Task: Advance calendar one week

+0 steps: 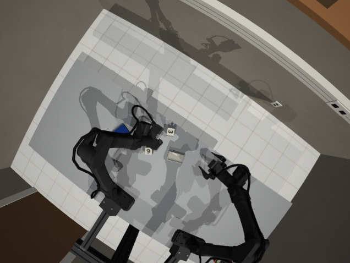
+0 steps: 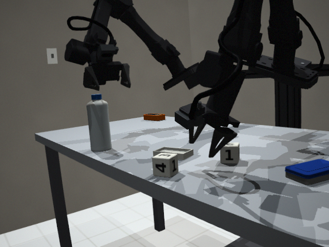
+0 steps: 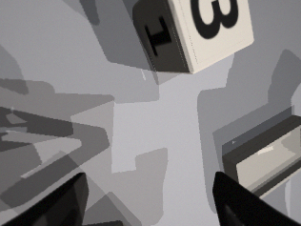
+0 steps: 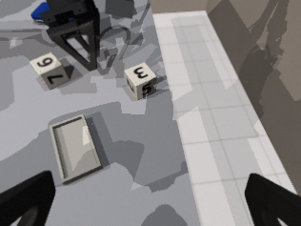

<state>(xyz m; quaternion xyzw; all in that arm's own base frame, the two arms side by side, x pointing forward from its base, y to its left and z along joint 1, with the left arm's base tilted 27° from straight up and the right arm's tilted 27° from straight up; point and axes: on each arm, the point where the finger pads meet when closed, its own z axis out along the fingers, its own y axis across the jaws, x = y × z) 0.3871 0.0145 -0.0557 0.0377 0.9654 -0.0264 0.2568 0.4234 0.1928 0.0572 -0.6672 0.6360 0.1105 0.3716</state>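
Observation:
The pale tray is empty. One cube stands outside it with 3 on top; sides show 4 and 1 in the exterior view and 5 in the right wrist view. The other cube has a 6 or 9 on top, with 1 and 7 on sides. My left gripper is open and empty, low above the table between the cubes. My right gripper is open and empty, high beyond the tray.
A grey bottle with a blue cap stands below my right gripper in the exterior view. A blue-lidded box lies near my left arm. An orange object lies at the far edge. The 3-topped cube is near the table edge.

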